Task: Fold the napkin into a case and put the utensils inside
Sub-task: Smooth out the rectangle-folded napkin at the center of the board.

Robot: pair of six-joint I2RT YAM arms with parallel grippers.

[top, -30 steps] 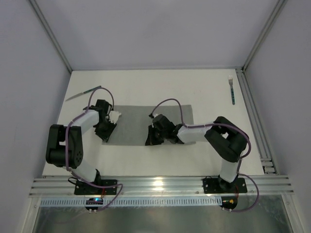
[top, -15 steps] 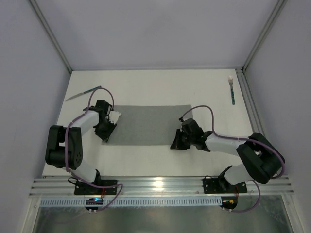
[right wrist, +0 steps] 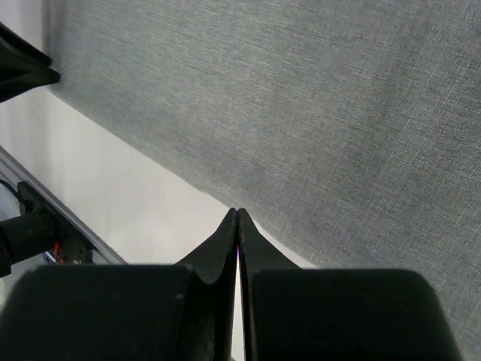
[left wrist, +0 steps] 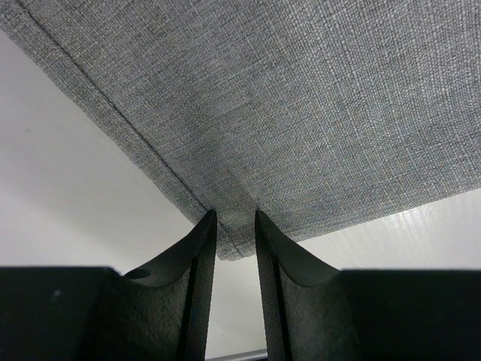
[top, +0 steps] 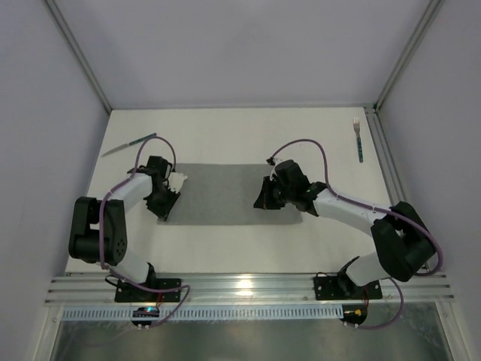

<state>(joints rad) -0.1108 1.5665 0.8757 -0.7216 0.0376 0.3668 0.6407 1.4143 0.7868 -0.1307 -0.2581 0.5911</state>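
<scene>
The napkin [top: 218, 194] lies flat as a grey oblong mid-table, and the left gripper [left wrist: 233, 218] is down at its near left corner, fingers [left wrist: 197, 256] a narrow gap apart with the hemmed corner lying in that gap. Over on the right, the right gripper [right wrist: 237, 214] has its fingers pressed tight together with nothing between them, tips raised above the right part of the cloth. The knife [top: 129, 144] sits at the far left and the fork [top: 358, 140] at the far right, both well clear of the napkin.
</scene>
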